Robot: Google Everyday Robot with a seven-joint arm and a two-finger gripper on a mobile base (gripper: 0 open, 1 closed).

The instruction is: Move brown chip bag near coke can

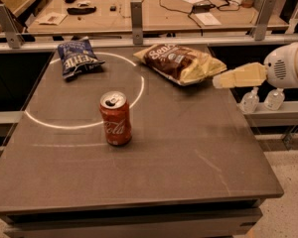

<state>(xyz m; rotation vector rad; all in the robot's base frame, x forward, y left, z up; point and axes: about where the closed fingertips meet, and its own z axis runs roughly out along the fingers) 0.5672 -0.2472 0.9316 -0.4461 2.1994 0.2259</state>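
The brown chip bag [178, 62] lies flat at the back of the dark table [179, 152], right of centre, with its pale yellow edge turned to the right. The coke can [115, 119] stands upright left of the table's middle, well in front of the bag and to its left. My gripper [219, 81] comes in from the right edge, cream-coloured, on a white round wrist [288, 65]. Its tip hangs just right of the bag's right end, close to it and level with it. It holds nothing that I can see.
A dark blue chip bag [77, 57] lies at the back left. A white circle line [139, 90] is marked on the tabletop. Metal posts [136, 15] and a rail run behind the table. Two small clear bottles [250, 101] stand on the ledge at the right.
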